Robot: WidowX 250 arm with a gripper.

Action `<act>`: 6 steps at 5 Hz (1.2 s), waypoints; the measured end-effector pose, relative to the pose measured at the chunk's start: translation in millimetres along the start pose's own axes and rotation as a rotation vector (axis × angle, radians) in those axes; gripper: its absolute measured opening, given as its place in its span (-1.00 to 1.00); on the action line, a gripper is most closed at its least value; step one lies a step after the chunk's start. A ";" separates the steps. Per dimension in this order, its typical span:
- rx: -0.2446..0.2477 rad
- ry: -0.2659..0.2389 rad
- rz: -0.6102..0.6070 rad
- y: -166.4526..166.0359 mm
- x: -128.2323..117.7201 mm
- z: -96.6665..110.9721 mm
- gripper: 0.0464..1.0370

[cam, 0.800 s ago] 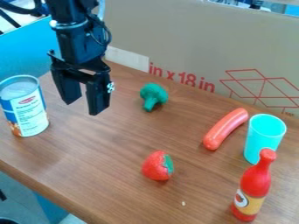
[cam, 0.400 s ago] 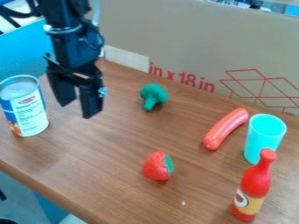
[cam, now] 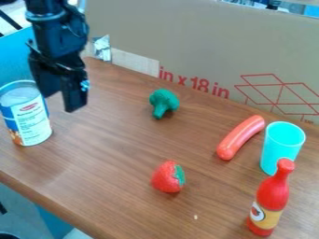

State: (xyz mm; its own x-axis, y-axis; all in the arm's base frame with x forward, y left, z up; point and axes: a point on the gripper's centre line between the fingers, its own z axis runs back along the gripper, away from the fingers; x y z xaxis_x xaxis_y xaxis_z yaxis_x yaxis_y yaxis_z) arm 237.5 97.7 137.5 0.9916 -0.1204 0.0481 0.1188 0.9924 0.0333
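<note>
in the camera view, find the black hand (cam: 59,102) at the upper left, with fingers (cam: 75,95) spread apart and pointing down, pinching nothing. look right by it for the can (cam: 30,123), standing upright on the tabletop (cam: 118,186), close to the left side of the view. hard to tell from here if touching or just a bit apart. expect a hard, stiff can, not one to squash or break with ease. guess heavy if full, light if empty, with no way to see which. watch for smooth, round sides, maybe a bit slippery, and quick to roll if knocked over. best to take hold around the middle of the sides, one finger on each side, and squeeze evenly. may be a wide fit, so best to line up straight and not bump the top rim. over to the right of the can, see the green toy broccoli (cam: 164,102), the red strawberry (cam: 167,177), the long sausage (cam: 241,137), the blue-green cup (cam: 281,147) and the red bottle (cam: 272,198), with the big cardboard box (cam: 187,46) at the back
</note>
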 end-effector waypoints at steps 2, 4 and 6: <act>0.088 0.059 -0.021 55.0 -9.3 5.6 0.91; 0.109 0.053 0.074 89.9 -18.3 1.8 0.91; 0.100 0.056 0.146 113.8 -19.8 -14.4 0.91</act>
State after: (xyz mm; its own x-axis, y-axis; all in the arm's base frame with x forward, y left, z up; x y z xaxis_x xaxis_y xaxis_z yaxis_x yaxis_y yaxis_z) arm 232.1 213.4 126.0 0.9996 0.0295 0.0040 -0.0298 0.9912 0.1293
